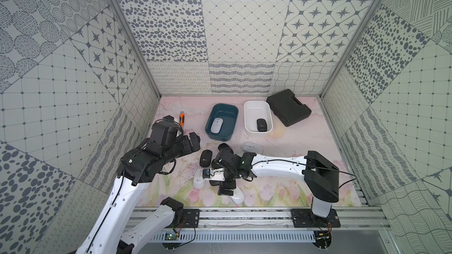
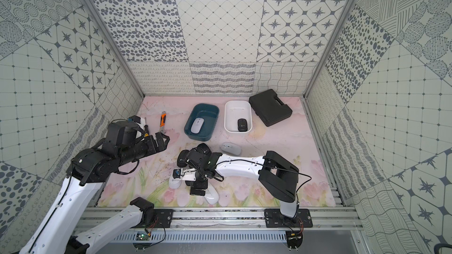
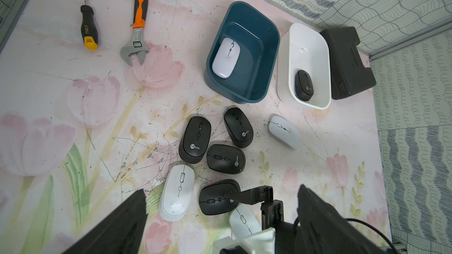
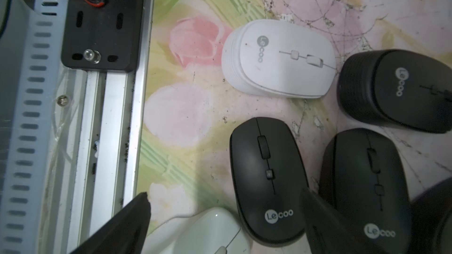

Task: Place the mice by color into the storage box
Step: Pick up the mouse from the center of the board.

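A blue storage box (image 1: pixel 219 138) holds one white mouse (image 1: pixel 216 125). Beside it, a white storage box (image 1: pixel 247 118) holds one black mouse (image 1: pixel 261 125). Several loose mice lie clustered mid-table, among them a black mouse (image 3: pixel 195 139) and a white mouse (image 3: pixel 177 195), with another white mouse (image 3: pixel 285 131) lying apart. My left gripper (image 1: pixel 197 142) hangs open and empty above the table, left of the blue box. My right gripper (image 4: pixel 225 194) is low over the cluster's near side, open. A black mouse (image 4: pixel 266 179) and a glossy white mouse (image 4: pixel 210 233) lie below its fingers.
A screwdriver (image 3: pixel 89 26) and an orange-handled wrench (image 3: pixel 138 24) lie at the far left. A black case (image 1: pixel 288 107) sits at the back right, next to the white box. The metal rail (image 1: pixel 244 216) with both arm bases runs along the front edge.
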